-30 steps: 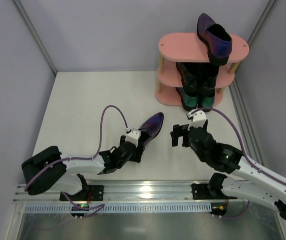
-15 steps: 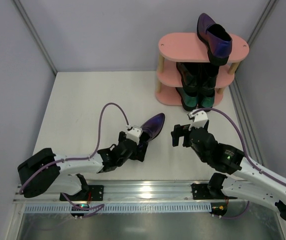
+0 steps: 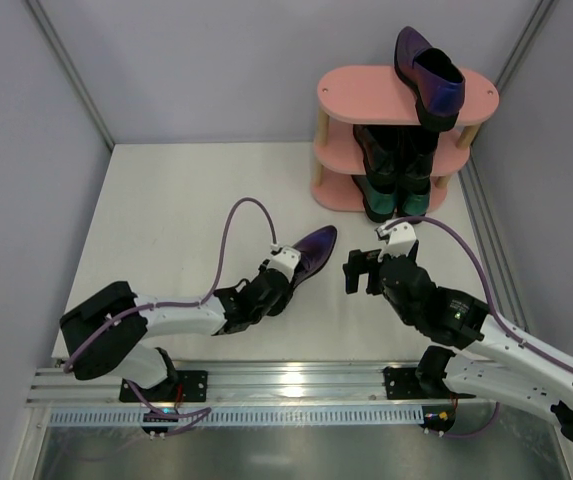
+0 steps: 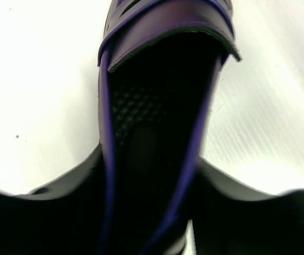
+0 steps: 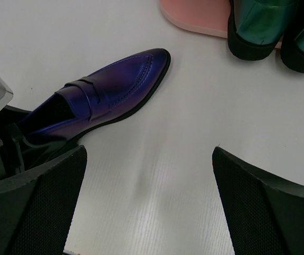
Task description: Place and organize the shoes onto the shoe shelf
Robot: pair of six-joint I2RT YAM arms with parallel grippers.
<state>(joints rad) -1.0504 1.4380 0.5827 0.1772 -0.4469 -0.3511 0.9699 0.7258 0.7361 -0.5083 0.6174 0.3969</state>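
L gripper (image 3: 278, 272) clamping purple loafer (image 3: 311, 252) on white table (image 3: 166, 220); R gripper (image 3: 364, 270) hanging wide open, empty.
Top: you're seeing its glossy pointed mate (image 3: 428, 75) lying atop the pink shelf (image 3: 366, 85), black pr (image 3: 391, 150) and green pr (image 3: 396, 200) below, grey walls (image 3: 216, 60) around. L wrist: fingers (image 4: 61, 207) pressing both heel sides, dark dimpled insole (image 4: 152, 138) showing. R wrist: mesh-textured pads (image 5: 35, 207) standing well apart.

Purple shoe (image 5: 106, 93) lies flat on the white bench (image 5: 157, 175), toe pointing up-right, heel end set in among the left claw (image 5: 8, 143) at the frame's left edge. Along the top, the pink shelf (image 5: 194, 13) carries two green shoes (image 5: 258, 26), heels overhanging. The right claw (image 5: 149, 159) stands spread wide above the bench.
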